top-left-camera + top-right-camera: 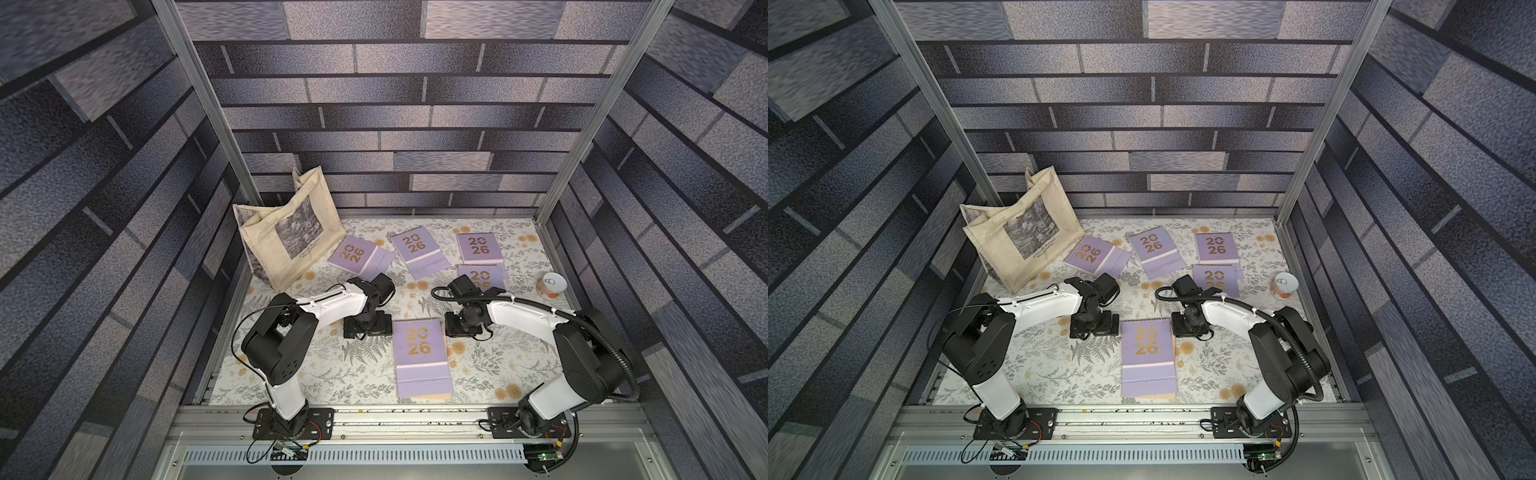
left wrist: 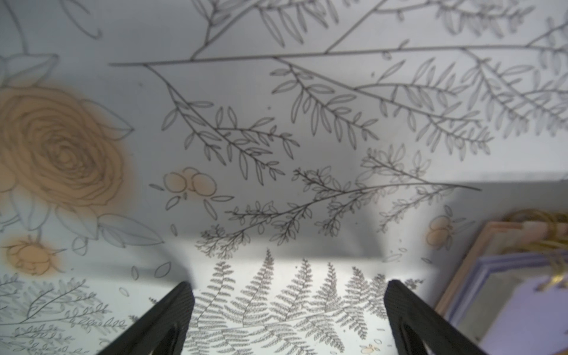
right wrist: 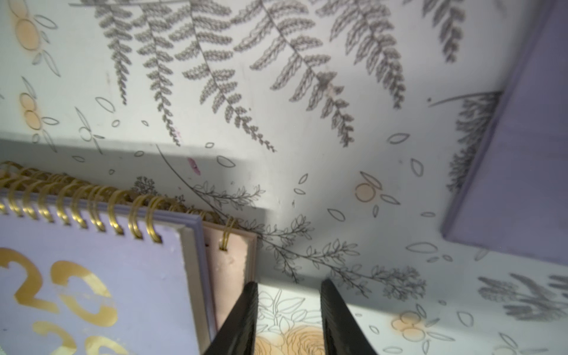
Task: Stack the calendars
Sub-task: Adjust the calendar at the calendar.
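Locate the near stack (image 1: 422,361) at the near centre of the floral table cover (image 1: 291,374). It consists of a top lilac calendar (image 1: 419,345) lying flat, gold "2026" upward and spiral edge to the far side, on a peach-pink calendar (image 3: 233,261). The peach-pink edge shows past the lilac cover on the right and near sides. Four more lilac calendars lie flat and unstacked toward the far side. The far-left calendar (image 1: 355,254) is turned at an angle just beside the foot of the upright tote bag (image 1: 286,237). The far-middle calendar (image 1: 417,246) is slightly turned, and the far-right calendar (image 1: 480,248) lies square. The fourth lilac calendar (image 1: 482,277) lies just nearer than the far-right one and is partly hidden by the right arm. A white-topped container (image 1: 555,282) stands at the right edge. Check the left gripper (image 2: 288,285): it points down at the cover just left of the stack's far-left corner, its fingers spread wide over bare fern print and holding nothing. Check the right gripper (image 3: 289,284): it points down just right of the stack's far-right corner, its fingers narrowly apart with only cover between them. One finger (image 3: 242,307) sits directly beside the peach-pink edge; you cannot tell whether it touches.
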You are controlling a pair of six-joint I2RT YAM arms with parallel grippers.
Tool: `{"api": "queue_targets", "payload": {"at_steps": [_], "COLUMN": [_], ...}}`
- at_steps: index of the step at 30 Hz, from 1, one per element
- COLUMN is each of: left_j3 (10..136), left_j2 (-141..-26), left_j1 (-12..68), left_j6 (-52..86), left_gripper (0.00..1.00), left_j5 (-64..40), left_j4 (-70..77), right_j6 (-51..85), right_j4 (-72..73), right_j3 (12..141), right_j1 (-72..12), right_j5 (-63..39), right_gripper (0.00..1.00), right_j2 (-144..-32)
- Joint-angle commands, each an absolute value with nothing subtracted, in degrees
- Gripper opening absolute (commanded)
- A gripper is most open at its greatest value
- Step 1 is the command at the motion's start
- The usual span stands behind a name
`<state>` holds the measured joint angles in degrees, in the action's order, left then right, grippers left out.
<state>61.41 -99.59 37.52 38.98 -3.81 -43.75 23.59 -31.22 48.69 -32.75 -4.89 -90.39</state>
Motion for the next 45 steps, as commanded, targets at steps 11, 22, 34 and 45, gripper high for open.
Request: {"api": "queue_targets", "payload": {"at_steps": [11,22,34,45], "left_j3": [64.74,66.88,66.7,67.47], "left_j2": [-102.12,-103.4,-100.41,-83.4], "left_j1": [38.1,38.29,36.06,19.53], "left_j6": [38.05,37.9,37.84,35.75], "left_gripper": [0.99,0.99,1.0,1.0], "left_j5": [-5.58,-5.82,-4.04,-13.31], "left_j4": [-42.29,-42.41,-44.1,-40.59], "right_j6": [24.23,24.3,22.89,16.51], "right_j4": [-31.64,-31.2,-34.21,-42.91], "right_j3": [51.86,51.62,52.92,61.6], "right_j1": [-33.57,-33.83,-33.8,-28.95], "right_j5": [-4.48,-4.41,0.02,5.86], "right_gripper": [0.38,0.38,0.51,0.69], "right_j2": [-93.83,-94.06,-92.55,-84.9]}}
